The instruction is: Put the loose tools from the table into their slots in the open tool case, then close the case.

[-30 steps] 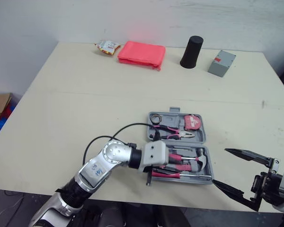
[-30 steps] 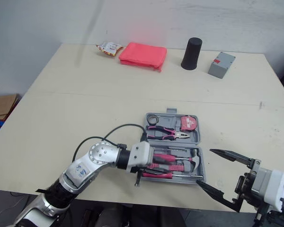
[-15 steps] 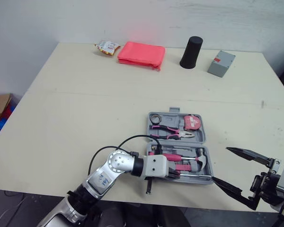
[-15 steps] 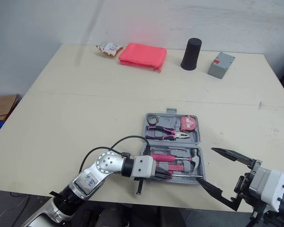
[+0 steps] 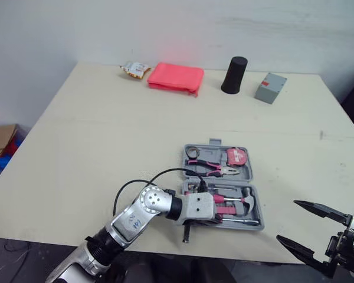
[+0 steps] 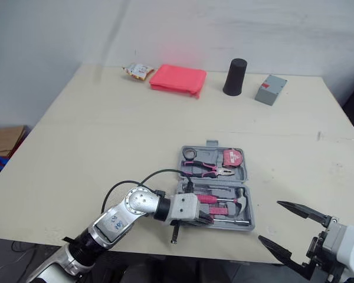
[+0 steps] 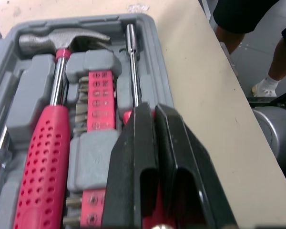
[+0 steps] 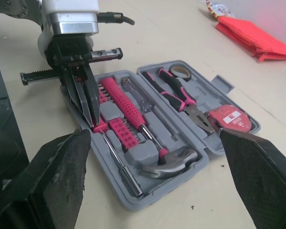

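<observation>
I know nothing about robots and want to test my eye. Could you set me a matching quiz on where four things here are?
1 hammer
2 pliers
3 black cup
4 right gripper

A far edge of the table
B open, to the right of the case
C near half of the case
D far half of the case

Pairs: 1-C, 2-D, 3-A, 4-B

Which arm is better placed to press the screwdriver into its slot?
Left: the left gripper is at the screwdriver in the tool case; the right gripper hangs open over the table, right of the case.
</observation>
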